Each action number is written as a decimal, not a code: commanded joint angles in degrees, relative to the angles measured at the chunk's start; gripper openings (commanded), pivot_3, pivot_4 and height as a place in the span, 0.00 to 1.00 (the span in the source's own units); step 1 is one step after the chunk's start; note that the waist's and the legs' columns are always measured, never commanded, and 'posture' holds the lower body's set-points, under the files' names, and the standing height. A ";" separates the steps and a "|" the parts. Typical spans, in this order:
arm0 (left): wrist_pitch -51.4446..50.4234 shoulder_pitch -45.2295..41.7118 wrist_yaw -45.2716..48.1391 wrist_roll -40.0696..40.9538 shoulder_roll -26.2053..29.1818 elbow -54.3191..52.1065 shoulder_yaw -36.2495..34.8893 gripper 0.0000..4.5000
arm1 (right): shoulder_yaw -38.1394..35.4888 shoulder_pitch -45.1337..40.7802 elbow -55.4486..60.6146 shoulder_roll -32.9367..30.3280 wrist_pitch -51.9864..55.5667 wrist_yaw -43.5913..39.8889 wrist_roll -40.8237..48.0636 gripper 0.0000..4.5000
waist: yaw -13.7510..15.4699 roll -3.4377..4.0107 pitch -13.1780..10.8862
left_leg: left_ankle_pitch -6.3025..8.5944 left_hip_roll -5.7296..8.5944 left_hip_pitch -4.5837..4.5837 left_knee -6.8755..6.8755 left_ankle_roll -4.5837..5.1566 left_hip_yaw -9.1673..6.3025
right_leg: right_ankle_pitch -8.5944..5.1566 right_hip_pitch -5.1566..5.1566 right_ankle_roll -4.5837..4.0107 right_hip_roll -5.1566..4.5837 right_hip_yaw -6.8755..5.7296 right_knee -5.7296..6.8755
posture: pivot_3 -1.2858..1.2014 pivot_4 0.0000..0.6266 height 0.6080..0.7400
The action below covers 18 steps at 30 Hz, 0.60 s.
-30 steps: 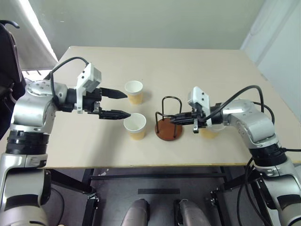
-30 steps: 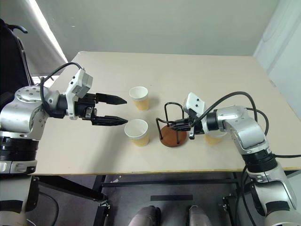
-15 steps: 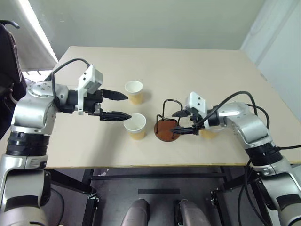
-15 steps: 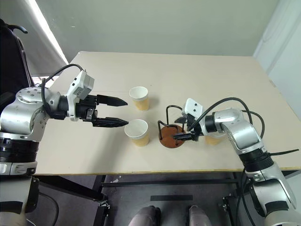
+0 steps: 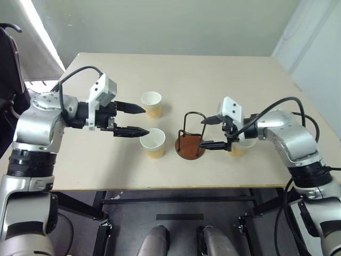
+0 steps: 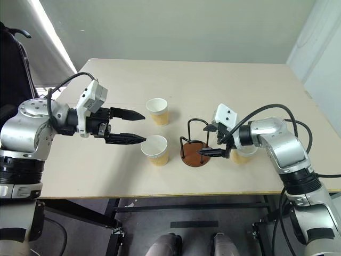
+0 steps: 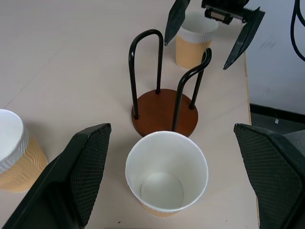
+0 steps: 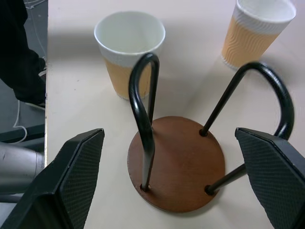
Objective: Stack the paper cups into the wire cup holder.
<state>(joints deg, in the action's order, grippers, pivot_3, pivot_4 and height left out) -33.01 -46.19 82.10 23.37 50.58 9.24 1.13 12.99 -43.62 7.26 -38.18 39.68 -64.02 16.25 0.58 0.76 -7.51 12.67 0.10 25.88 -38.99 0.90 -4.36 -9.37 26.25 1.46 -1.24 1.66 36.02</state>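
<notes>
Left eye view showed the table, the empty wire cup holder mid-table, three paper cups around it. Both grippers gaped empty: left gripper beside the nearest cup, right gripper at the holder. Next, probably: grasp that cup.

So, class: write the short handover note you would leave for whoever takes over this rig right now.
Left tool: open, empty, level beside the nearest cup.
Right tool: open, empty, its fingers either side of the wire cup holder.
Cups: second cup farther back on the table; third cup behind the right tool, beyond the holder.
Done: nothing stacked; the holder stands upright and empty.
Left: put all three cups into the holder, one inside another.
</notes>
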 commanded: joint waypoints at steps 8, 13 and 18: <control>4.70 -1.63 1.25 -2.96 1.56 0.01 1.89 0.99 | -8.82 -4.79 5.27 -3.56 0.30 -0.02 5.74 0.99 | 0.01 0.00 0.00 | 0.00 -0.01 0.00 -0.01 0.01 0.00 | 0.00 0.00 0.00 0.01 0.00 0.00 | 0.52 0.24 1.00; 10.68 -1.77 3.33 -7.07 3.34 -0.03 4.83 0.99 | -11.42 -6.03 7.29 -7.21 -0.47 -2.27 8.15 0.99 | 0.06 -0.01 0.01 | 0.02 0.00 0.02 0.00 0.04 -0.01 | -0.02 0.00 -0.02 0.01 0.00 -0.04 | 0.52 0.24 1.00; 13.68 -3.28 5.92 -8.77 3.52 -0.60 6.80 0.99 | -12.35 -5.47 9.43 -11.82 0.19 -6.23 11.27 0.99 | 0.10 -0.01 0.01 | 0.02 0.00 0.04 -0.01 0.04 -0.03 | -0.02 0.00 -0.03 0.01 0.00 -0.05 | 0.52 0.24 1.00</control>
<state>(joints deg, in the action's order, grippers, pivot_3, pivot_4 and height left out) -20.78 -47.37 87.04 14.96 53.28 9.76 8.26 3.12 -48.34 14.62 -48.51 40.26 -68.92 25.95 0.68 0.75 -7.50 12.70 0.11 25.94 -39.01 0.94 -4.38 -9.39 26.25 1.44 -1.23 1.67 35.98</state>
